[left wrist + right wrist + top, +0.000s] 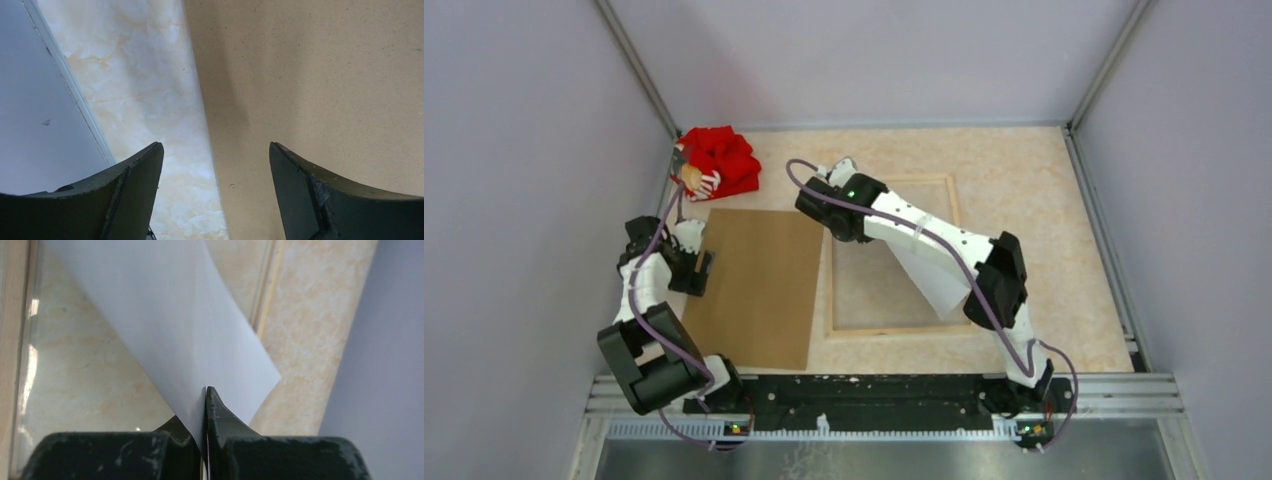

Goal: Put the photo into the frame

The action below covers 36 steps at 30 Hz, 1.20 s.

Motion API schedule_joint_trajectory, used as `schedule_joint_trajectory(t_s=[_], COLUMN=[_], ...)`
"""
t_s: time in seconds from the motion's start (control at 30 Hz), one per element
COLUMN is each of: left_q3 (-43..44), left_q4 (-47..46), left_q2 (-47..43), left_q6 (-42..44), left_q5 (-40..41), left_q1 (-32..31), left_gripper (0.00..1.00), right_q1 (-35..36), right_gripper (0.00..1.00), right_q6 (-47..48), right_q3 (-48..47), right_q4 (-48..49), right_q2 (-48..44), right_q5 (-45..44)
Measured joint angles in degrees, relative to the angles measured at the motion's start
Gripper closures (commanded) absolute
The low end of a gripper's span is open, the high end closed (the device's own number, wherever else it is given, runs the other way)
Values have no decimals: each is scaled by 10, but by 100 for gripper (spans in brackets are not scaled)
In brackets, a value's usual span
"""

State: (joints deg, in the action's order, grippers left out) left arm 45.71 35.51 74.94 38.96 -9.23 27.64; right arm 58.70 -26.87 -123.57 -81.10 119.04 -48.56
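The frame lies flat right of centre on the table, light wood side up; its rails show in the right wrist view. The photo, white back showing, hangs tilted over the frame's opening beneath the right arm. My right gripper is shut on the photo's far edge; the dark image side is hidden. My left gripper is open and empty, low over the left edge of the brown backing board, as the left wrist view shows.
The backing board lies left of the frame on the marble-patterned table. A red cloth toy sits in the back left corner. Purple walls enclose the table on three sides.
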Motion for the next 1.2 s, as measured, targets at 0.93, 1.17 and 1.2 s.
schedule_joint_trajectory(t_s=[0.93,1.17,1.2], left_q3=[-23,-23,-23], left_q4=[-11,-14,-14], left_q2=[-27,-27,-27], left_q6=[19,21,21], left_q5=[-2,-2,-2], left_q1=[0,0,0], left_gripper=[16,17,17], right_q1=[-82,-90,-93], right_gripper=[100,100,100], right_q6=[-292,-304,-307], right_q3=[78,103,118], right_q4=[227,228,233], right_q2=[-21,-21,-22], right_q5=[266,245,246])
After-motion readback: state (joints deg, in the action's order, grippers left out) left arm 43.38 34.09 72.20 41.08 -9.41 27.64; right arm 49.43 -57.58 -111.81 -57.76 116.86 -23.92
